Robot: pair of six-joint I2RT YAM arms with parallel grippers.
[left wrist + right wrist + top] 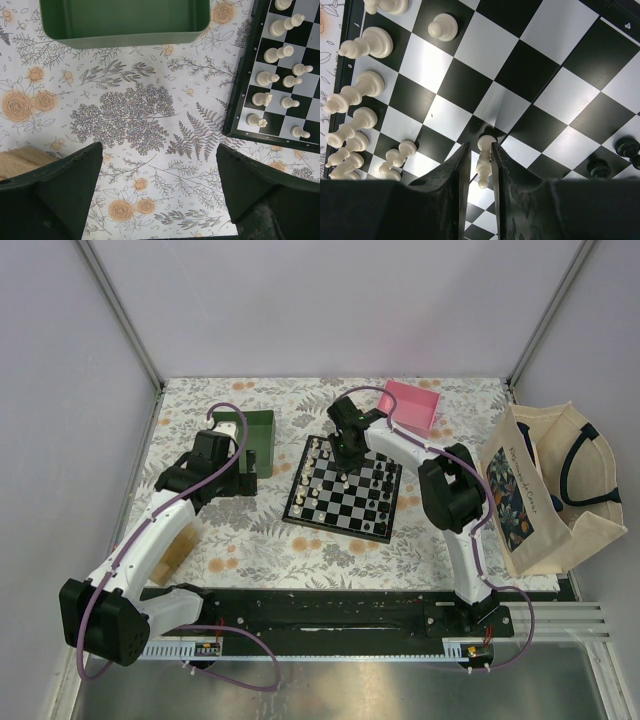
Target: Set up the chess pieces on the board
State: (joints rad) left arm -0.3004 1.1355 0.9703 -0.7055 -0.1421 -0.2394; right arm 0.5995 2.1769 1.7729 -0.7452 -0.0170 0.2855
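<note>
Left gripper [159, 149]: jaws spread wide, empty, parked beside the green tray [125, 39] near the desk's far-left corner, clear of the board [350, 505] at desk centre. Right gripper [480, 147]: part open around one cream-white piece [484, 150], over the board's far half, presumably for placement.

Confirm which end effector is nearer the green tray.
Left. The left end effector sits open just short of the green tray, beside the board. The right end effector is over the board, part open around a white chess piece.
</note>
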